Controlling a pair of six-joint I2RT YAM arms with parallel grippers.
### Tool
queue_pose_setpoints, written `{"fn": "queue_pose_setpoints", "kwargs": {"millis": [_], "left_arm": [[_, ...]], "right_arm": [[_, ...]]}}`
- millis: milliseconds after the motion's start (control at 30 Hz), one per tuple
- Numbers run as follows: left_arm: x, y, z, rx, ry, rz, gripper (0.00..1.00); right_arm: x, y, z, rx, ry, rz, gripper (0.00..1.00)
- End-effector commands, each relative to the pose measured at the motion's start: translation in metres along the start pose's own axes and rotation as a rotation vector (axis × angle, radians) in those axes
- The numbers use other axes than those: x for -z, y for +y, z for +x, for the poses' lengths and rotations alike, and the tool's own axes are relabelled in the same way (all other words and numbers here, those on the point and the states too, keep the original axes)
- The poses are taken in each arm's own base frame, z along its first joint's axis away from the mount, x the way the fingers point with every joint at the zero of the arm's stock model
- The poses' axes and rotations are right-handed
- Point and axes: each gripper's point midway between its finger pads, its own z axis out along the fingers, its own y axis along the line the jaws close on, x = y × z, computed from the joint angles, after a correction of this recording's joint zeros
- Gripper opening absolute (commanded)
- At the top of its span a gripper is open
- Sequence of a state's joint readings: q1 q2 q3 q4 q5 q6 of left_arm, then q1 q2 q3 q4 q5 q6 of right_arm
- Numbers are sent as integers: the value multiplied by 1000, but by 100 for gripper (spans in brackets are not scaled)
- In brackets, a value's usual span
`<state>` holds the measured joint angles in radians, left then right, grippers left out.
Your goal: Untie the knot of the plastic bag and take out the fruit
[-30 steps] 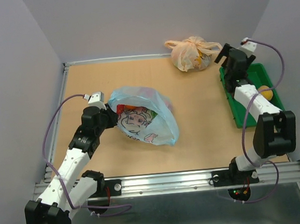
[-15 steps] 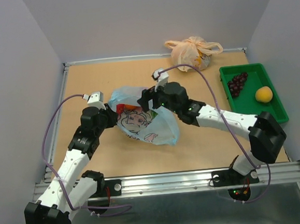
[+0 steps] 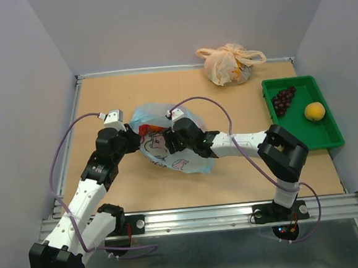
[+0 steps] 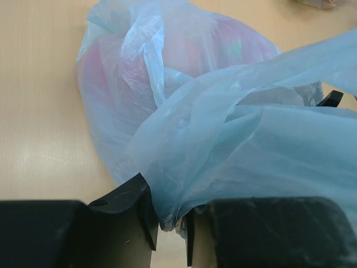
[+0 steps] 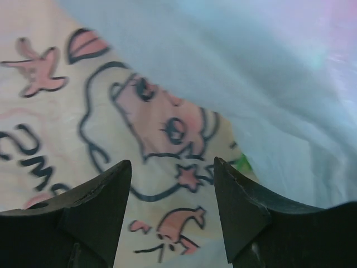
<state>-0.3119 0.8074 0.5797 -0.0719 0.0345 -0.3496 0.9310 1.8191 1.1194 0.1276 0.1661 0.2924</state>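
Note:
The light blue plastic bag (image 3: pixel 190 155) with the cartoon face print lies on the table, left of the middle. My left gripper (image 3: pixel 132 141) is shut on a fold of the bag's thin plastic (image 4: pixel 167 215) at its left edge. My right gripper (image 3: pixel 169 141) is open and empty, low over the bag's top, with the cartoon print (image 5: pixel 162 128) right under its jaws. Red fruit (image 4: pixel 189 50) shows dimly through the plastic. I see no tied knot on the blue bag. A grape bunch (image 3: pixel 283 100) and a round yellow-orange fruit (image 3: pixel 314 111) lie in the green tray (image 3: pixel 319 138).
A tied peach-orange bag (image 3: pixel 226 65) with fruit inside sits at the back, right of the middle. The green tray stands at the right edge. The right arm (image 3: pixel 242 144) stretches low across the table from the right. Grey walls close in three sides.
My right arm has swung from the green tray leftward across the table to the blue bag and lowered onto it. My left gripper has kept its hold and place.

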Motion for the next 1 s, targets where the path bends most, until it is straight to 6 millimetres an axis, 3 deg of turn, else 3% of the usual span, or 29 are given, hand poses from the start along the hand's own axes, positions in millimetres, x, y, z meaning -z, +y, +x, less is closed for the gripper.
{"fn": "queue_pose_setpoints", "kwargs": {"millis": [0,133,300,433,467,600,667,833,967], "left_arm": [[1,-8,-9,-4,-38,41,30],[1,-11,-7,-6,-30,62,29],[1,-18,-4,-3,-17,100,29],[4,-30,0,6,-7,144,29],[7,-42,4,9,0,176,29],[13,-60,12,37,-2,189,29],[14,-56,10,64,-37,147,27],[16,-59,10,93,-63,119,27],[14,-77,20,96,-71,155,27]], "right_arm": [[19,-65,-4,-31,-73,333,66],[54,-114,-2,-48,-138,564,72],[70,-136,2,-72,-159,649,79],[59,-121,4,-83,-128,555,82],[57,-115,-1,-85,-135,529,82],[46,-92,-16,-55,-162,393,82],[41,-79,-28,-35,-202,318,82],[32,-78,-43,-5,-277,312,82],[25,-82,-53,22,-309,352,81]]}}
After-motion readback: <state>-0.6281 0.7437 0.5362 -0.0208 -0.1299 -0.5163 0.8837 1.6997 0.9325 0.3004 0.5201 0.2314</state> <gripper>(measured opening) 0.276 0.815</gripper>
